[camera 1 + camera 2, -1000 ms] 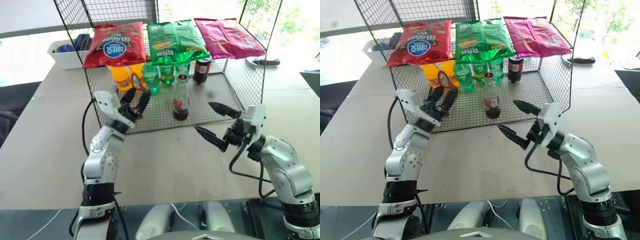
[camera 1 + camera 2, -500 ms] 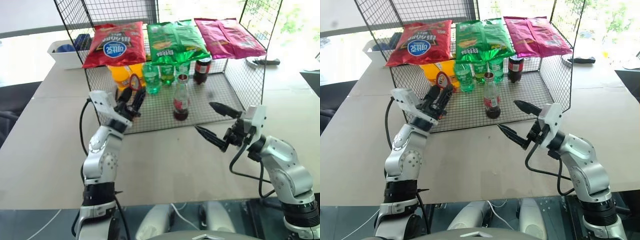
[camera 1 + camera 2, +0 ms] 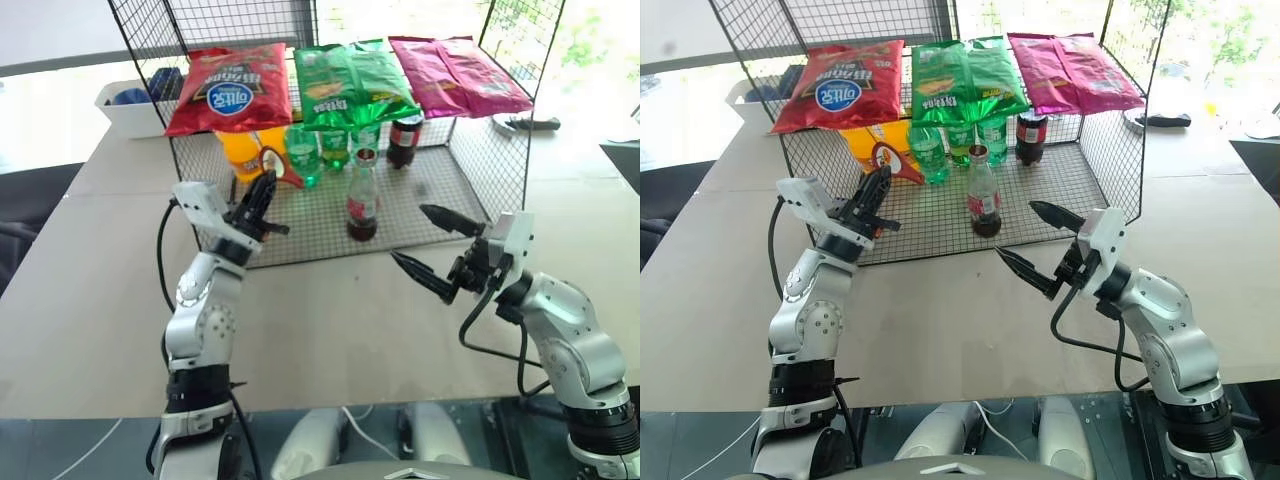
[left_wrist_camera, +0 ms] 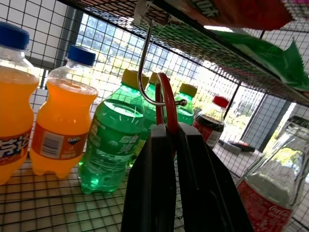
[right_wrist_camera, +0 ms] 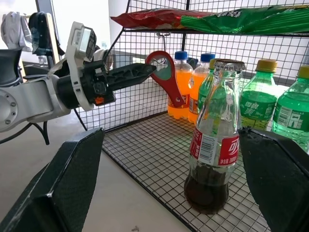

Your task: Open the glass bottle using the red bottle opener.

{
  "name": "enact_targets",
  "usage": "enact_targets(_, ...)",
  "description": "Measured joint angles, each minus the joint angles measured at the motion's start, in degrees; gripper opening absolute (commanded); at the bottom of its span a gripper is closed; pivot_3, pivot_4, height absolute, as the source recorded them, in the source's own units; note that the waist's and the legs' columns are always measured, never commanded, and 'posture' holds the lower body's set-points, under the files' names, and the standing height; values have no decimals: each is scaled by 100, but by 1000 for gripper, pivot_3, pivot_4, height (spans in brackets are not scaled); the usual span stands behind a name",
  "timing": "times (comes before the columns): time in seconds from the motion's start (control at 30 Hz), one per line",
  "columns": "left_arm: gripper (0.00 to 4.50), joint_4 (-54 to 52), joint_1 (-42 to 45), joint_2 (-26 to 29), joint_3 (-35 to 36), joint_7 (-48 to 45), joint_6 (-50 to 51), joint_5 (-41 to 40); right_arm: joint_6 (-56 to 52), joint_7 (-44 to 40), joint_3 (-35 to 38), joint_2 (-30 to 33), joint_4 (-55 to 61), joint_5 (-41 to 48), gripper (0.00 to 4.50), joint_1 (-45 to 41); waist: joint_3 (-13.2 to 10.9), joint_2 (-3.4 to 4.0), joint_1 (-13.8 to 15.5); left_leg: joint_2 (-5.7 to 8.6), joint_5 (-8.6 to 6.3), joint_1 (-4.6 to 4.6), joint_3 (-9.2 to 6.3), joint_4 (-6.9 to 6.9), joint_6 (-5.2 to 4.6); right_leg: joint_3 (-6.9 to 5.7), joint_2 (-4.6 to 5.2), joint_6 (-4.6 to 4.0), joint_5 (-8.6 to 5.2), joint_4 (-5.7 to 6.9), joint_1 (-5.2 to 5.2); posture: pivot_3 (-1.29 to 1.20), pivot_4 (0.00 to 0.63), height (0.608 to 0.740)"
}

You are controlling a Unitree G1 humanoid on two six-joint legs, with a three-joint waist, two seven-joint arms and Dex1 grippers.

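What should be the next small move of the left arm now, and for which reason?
Probably lift the small flat red bottle opener off the thin metal hook. The left gripper is shut on the rim of its ring, but the ring hangs on that hook under the wire shelf. The small capped glass cola bottle stands apart ahead of the right gripper's open fingers.

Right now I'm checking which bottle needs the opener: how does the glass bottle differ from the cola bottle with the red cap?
The glass bottle stands nearer the front of the wire rack; the capped cola bottle sits further back, under the snack bags. The glass bottle has a metal crown cap, and dark drink only near its bottom; the other has a red screw cap and looks dark throughout. Both are upright, with red labels.
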State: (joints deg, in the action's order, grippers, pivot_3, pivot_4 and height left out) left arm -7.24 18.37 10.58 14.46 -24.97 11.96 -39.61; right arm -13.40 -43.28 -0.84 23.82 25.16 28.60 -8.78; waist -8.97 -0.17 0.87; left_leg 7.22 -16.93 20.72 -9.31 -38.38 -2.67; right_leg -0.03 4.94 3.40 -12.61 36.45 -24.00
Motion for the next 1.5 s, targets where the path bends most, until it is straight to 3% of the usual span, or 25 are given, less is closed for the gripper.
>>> enact_targets(0.37,89,-347,-169,-66,350,-166,693,-1470,31,4,-3,1,-65,-102,4500,-5,0,0,-2,0,0,-1,5,-2,0,5,-1,0,0,5,-1,0,150,734)
enact_targets(0.6,89,-387,-405,95,292,-289,1102,-1627,5,20,6,38,-175,-141,4500,-30,0,0,-1,0,0,-2,7,-2,0,7,-2,0,0,8,-2,0,150,734)
enact_targets(0.73,89,-517,-493,214,220,-443,1387,-1773,-532,339,153,41,-211,65,4500,-256,0,0,-1,0,0,-2,9,-2,0,11,-2,-1,0,8,-3,0,150,734)
enact_targets(1.07,89,-788,-580,1267,-200,-1548,3192,-3107,-3790,480,190,904,-146,2135,4500,-1078,-1,0,-7,-3,0,4,13,4,-1,17,-1,-3,-1,10,-14,0,150,734)
enact_targets(1.2,89,-731,-413,1644,-292,-2061,3665,-3311,-4966,484,174,973,-230,3121,4500,-1629,-1,0,-16,-4,0,5,17,6,-2,20,-1,-3,-1,10,-16,0,150,734)
enact_targets(1.5,89,-602,-375,1451,-672,-2407,3773,-3077,-6117,817,176,947,-284,4798,4500,-1991,-1,-1,-5,-4,-4,18,16,7,-8,15,4,-2,0,-10,-17,0,150,734)
